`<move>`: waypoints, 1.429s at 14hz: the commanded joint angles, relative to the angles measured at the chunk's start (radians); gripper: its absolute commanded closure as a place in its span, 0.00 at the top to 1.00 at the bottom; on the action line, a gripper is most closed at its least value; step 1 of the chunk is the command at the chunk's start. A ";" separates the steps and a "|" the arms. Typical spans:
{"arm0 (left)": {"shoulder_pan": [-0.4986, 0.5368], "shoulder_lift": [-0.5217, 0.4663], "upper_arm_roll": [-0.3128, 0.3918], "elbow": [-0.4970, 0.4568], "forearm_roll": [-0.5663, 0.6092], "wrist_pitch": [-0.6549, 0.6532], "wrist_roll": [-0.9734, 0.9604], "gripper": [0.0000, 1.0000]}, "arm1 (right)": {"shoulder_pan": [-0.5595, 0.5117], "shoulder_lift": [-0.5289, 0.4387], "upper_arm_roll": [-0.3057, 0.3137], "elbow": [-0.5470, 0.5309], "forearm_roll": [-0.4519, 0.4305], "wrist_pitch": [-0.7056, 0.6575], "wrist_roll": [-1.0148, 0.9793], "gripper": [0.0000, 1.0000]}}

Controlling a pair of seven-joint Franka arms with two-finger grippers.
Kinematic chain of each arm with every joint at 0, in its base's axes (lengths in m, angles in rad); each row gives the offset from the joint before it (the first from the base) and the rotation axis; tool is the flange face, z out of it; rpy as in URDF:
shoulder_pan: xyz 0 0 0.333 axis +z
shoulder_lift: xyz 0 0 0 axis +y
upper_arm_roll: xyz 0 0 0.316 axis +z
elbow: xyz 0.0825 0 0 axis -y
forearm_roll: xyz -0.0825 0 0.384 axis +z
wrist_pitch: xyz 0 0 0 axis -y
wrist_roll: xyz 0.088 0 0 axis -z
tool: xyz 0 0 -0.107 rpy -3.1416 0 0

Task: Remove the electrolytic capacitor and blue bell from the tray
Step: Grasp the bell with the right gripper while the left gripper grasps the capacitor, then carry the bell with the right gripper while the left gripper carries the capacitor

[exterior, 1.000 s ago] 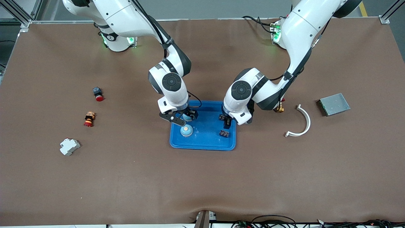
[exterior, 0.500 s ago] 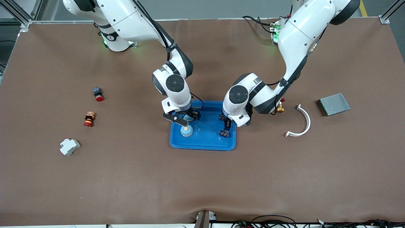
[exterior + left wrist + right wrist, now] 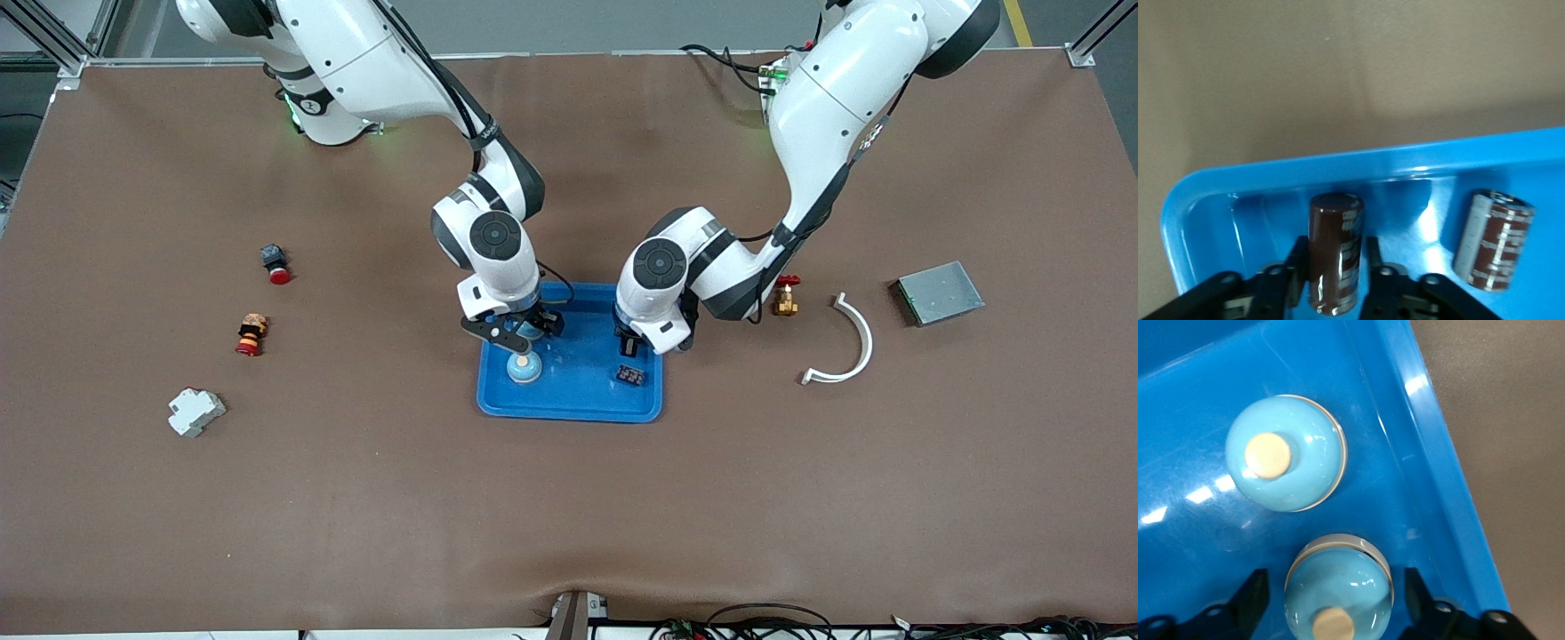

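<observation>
A blue tray [image 3: 569, 411] lies mid-table. My right gripper [image 3: 524, 330] is low in the tray and open. A light blue bell [image 3: 1338, 587] with a tan button sits between its fingers, with gaps on both sides. A second bell [image 3: 524, 366] [image 3: 1286, 453] stands beside it, nearer the front camera. My left gripper [image 3: 629, 344] [image 3: 1335, 245] is low at the tray's other end. Its fingers are slightly apart around a brown capacitor [image 3: 1333, 260]. A second capacitor [image 3: 1493, 241] [image 3: 631, 375] rests in the tray close by.
Toward the right arm's end lie two red-capped buttons [image 3: 276, 264] [image 3: 251, 334] and a white block [image 3: 196, 412]. Toward the left arm's end are a brass valve [image 3: 784, 302], a white curved piece [image 3: 845, 342] and a grey metal box [image 3: 938, 292].
The right wrist has shifted slightly toward the left arm's end. The left wrist has moved toward the right arm's end, uncovering the brass valve. The free bell and free capacitor have not moved.
</observation>
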 commanded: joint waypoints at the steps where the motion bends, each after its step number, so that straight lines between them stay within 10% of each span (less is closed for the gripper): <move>1: -0.008 0.002 0.005 0.021 0.036 0.004 -0.009 0.00 | 0.013 0.007 -0.009 0.009 -0.002 -0.004 0.018 0.14; 2: -0.008 -0.001 0.005 0.021 0.053 0.002 -0.011 0.00 | 0.013 0.007 -0.009 0.011 -0.002 -0.006 0.020 0.00; 13: 0.076 -0.240 -0.009 0.098 0.085 -0.456 0.378 0.00 | -0.107 -0.094 0.011 0.139 0.076 -0.364 -0.183 0.00; 20: 0.215 -0.266 -0.007 0.095 0.081 -0.461 0.564 0.00 | -0.265 -0.285 0.003 -0.032 0.078 -0.435 -0.563 0.00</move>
